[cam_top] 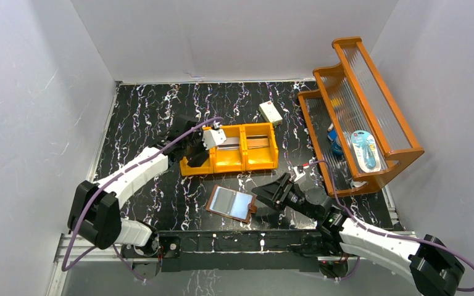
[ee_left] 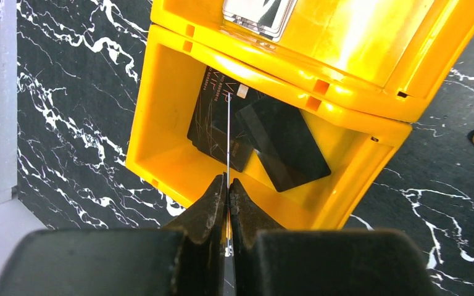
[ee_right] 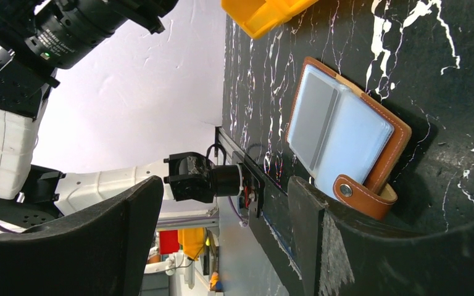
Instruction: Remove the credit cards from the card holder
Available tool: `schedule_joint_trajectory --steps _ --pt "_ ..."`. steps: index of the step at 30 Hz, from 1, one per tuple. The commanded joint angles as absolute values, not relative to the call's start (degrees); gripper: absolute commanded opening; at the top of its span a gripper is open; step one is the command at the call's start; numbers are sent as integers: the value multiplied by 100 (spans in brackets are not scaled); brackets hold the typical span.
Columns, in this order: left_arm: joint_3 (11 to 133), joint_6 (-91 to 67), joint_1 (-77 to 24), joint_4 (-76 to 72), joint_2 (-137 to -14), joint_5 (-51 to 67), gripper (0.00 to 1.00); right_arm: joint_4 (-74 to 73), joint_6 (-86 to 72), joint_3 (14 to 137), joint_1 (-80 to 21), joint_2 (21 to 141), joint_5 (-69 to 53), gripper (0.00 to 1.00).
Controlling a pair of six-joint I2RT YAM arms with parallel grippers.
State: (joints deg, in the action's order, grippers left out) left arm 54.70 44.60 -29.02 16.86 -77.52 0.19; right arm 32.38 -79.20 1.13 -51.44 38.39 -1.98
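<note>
One card holder (cam_top: 230,203), one orange tray (cam_top: 229,168), one cream box (cam_top: 270,113), perhaps five credit cards (ee_left: 284,145)

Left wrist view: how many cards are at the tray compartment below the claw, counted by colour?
Black cards lying in the tray: 2
Held edge-on in the left claw, a card of hidden colour: 1
Total: 3

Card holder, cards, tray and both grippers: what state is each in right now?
Card holder: open flat, inner faces up, snap undone.
Left gripper: shut on one card, held edge-on over the orange tray.
Two black cards: lying overlapped in the tray's end compartment.
Right gripper: open, empty.
</note>
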Motion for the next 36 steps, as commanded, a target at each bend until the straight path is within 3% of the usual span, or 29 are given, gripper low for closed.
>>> schedule_joint_trajectory --steps 1,21,36 --pt "5644 4880 -2792 1424 -7954 5 0 3183 -7972 84 -5133 3609 -2 83" --pt "5831 5448 -2643 586 -9186 -192 0 3164 -8258 -150 -5132 3313 144 84" --pt "5498 5193 -2527 133 -9348 141 0 2638 -8349 -241 -5131 2846 239 84"
